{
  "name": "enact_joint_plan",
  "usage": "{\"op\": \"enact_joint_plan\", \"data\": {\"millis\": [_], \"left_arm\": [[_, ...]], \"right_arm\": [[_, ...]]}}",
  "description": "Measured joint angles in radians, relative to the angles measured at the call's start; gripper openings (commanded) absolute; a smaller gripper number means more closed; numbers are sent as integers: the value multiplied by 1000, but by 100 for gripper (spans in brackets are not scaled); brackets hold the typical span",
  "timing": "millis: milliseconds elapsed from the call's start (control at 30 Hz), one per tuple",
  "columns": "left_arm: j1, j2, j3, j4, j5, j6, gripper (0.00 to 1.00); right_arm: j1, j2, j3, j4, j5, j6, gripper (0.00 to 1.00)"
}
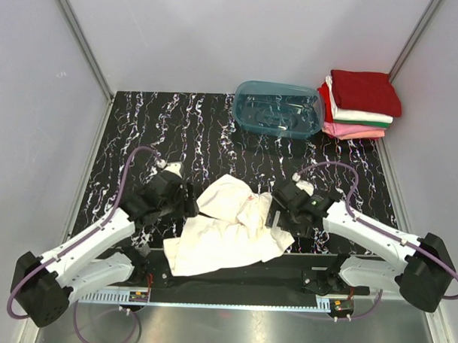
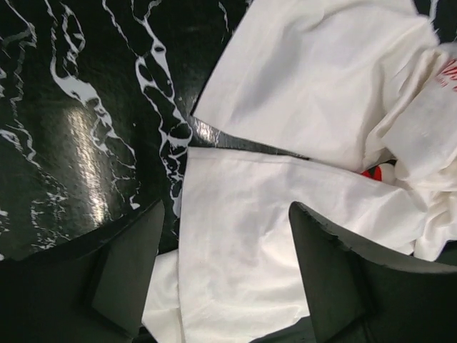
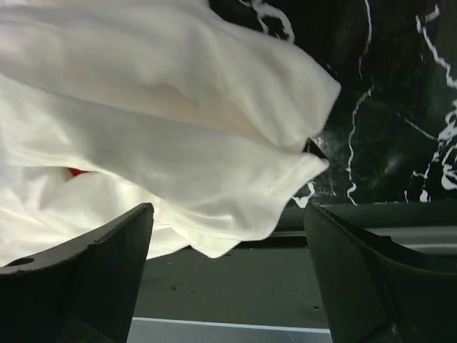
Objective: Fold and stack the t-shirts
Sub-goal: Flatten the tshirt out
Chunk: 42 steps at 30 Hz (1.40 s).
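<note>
A crumpled white t-shirt (image 1: pixel 227 228) lies at the near middle of the black marbled table (image 1: pixel 178 132), its lower hem reaching over the front edge. My left gripper (image 1: pixel 190 204) is at its left side and stands open, with a flat fold of the white t-shirt (image 2: pixel 235 250) below its fingers (image 2: pixel 136 264). My right gripper (image 1: pixel 275 216) is at the shirt's right side, also open, and a loose corner of the t-shirt (image 3: pixel 214 214) lies below its fingers (image 3: pixel 343 271). A bit of red print (image 2: pixel 446 71) peeks out of the folds. Folded t-shirts (image 1: pixel 361 104) in dark red, white and pink are stacked at the far right.
A translucent teal plastic tub (image 1: pixel 278 108) stands at the back, just left of the folded stack. Grey walls close in the table on three sides. The metal rail (image 1: pixel 232 299) carrying the arm bases runs along the near edge.
</note>
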Motion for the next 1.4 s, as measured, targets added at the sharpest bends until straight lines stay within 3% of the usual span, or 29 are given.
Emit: {"op": "enact_joint_plan", "data": {"millis": [133, 333, 433, 500, 633, 667, 700, 800, 833, 1033, 1167, 1267, 1400], "left_arm": [[-79, -24, -83, 11, 2, -85, 70], [-276, -179, -121, -40, -41, -259, 70], [-379, -191, -130, -69, -80, -349, 70], [-459, -177, -132, -93, -109, -408, 71], [-537, -166, -132, -128, -144, -482, 71], [-546, -167, -132, -137, -158, -497, 71], [-549, -167, -132, -145, -166, -507, 71], [-557, -180, -132, -176, -190, -536, 71], [-558, -190, -132, -183, -194, -545, 70], [-579, -229, -158, -193, -198, -591, 69], [-617, -182, -157, -212, -202, -615, 68], [-675, -159, -157, -248, -214, -650, 69], [-711, -162, -157, -256, -229, -690, 74]], "right_arm": [[20, -85, -135, 8, 6, 138, 76], [20, -369, -365, 1, 14, 332, 72], [20, -312, -371, 14, 21, 365, 76], [19, -220, -353, 33, 26, 367, 73], [-12, -43, -306, 51, -26, 342, 43], [-24, -21, -296, 51, -58, 336, 39], [-30, -9, -291, 54, -79, 329, 26], [-43, 4, -290, 80, -124, 299, 10], [-47, 5, -291, 91, -130, 294, 0], [-54, -11, -298, 190, -119, 279, 0], [-54, -137, -265, 97, -48, 264, 0], [-55, -239, -47, -66, 43, 227, 0], [-55, -278, 368, -138, 173, 157, 0]]}}
